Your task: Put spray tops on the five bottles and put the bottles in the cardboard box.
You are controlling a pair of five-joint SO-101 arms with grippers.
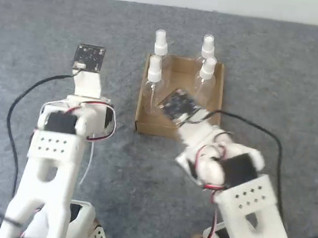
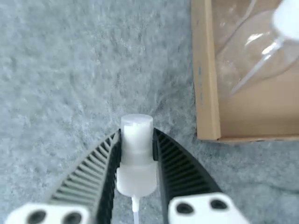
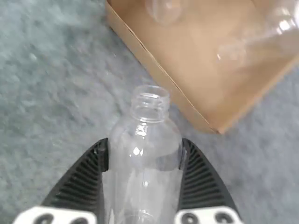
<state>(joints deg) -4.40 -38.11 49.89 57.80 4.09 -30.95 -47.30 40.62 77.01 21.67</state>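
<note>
High view shows the cardboard box (image 1: 146, 127) on the grey surface (image 1: 269, 62), with four bottles with spray tops (image 1: 153, 78) inside it. Beside the box, outside one side wall, the left gripper (image 2: 136, 135) pinches a white spray top (image 2: 136, 161) between its fingers. Just outside a corner of the box, the right gripper (image 3: 145, 144) clamps an uncapped clear bottle (image 3: 148, 100), its neck open.

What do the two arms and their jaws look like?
The left arm and right arm are white plastic, with boxy links dotted with small holes and black motors at the joints. Black cables and thin red wires run along them. Each carries a small black circuit board near the wrist. The jaws are black, ribbed on their inner faces, on white bases.
</note>
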